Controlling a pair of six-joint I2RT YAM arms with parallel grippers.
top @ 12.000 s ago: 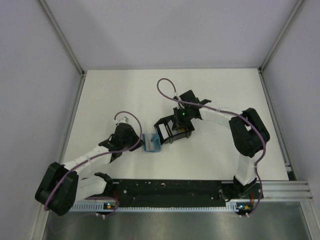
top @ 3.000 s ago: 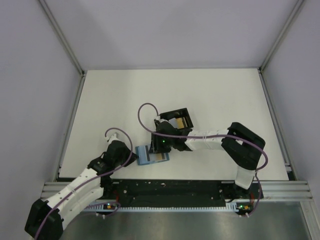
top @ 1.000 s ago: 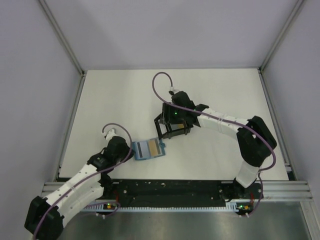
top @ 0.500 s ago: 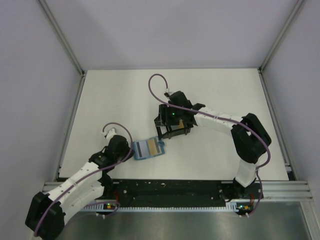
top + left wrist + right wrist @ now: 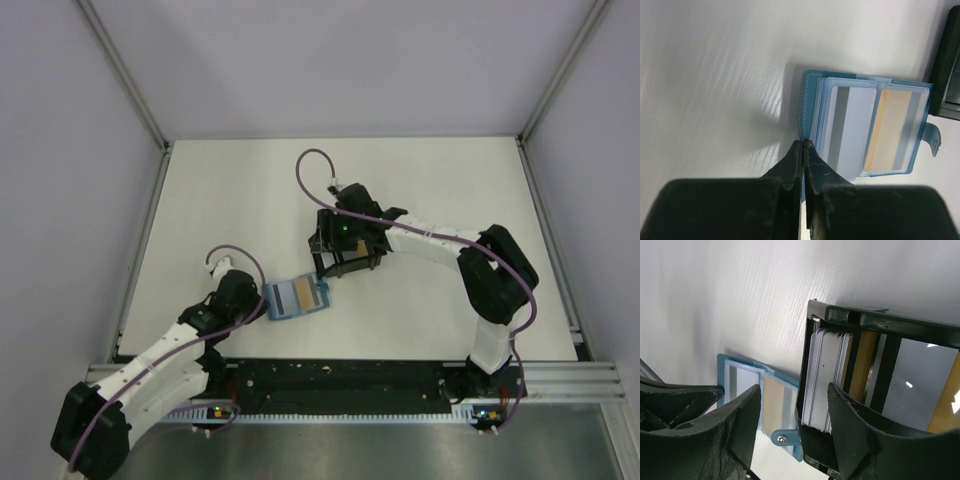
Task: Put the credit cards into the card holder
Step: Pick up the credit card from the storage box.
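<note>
The card holder (image 5: pixel 297 297), a teal-blue wallet, lies open flat on the white table. Its clear sleeves hold a silver-white credit card (image 5: pixel 850 125) and an orange one (image 5: pixel 890 130). My left gripper (image 5: pixel 803 143) is shut, its tips pinching the card holder's (image 5: pixel 810 100) left cover edge. My right gripper (image 5: pixel 795 390) hangs open over the left end of the black tray (image 5: pixel 880 320). One finger is over the card holder (image 5: pixel 780 395), the other over a stack of white cards (image 5: pixel 827 375) standing on edge. Nothing is between its fingers. Orange (image 5: pixel 860 365) and silver (image 5: pixel 920 375) cards stand further in.
The black tray (image 5: pixel 352 262) sits just right of the card holder, nearly touching its snap tab (image 5: pixel 782 439). Grey walls with metal rails (image 5: pixel 140 110) enclose the table on three sides. The arms' base rail (image 5: pixel 340 380) runs along the near edge.
My right gripper has shifted slightly left over the tray. The left gripper and the card holder have moved too.
</note>
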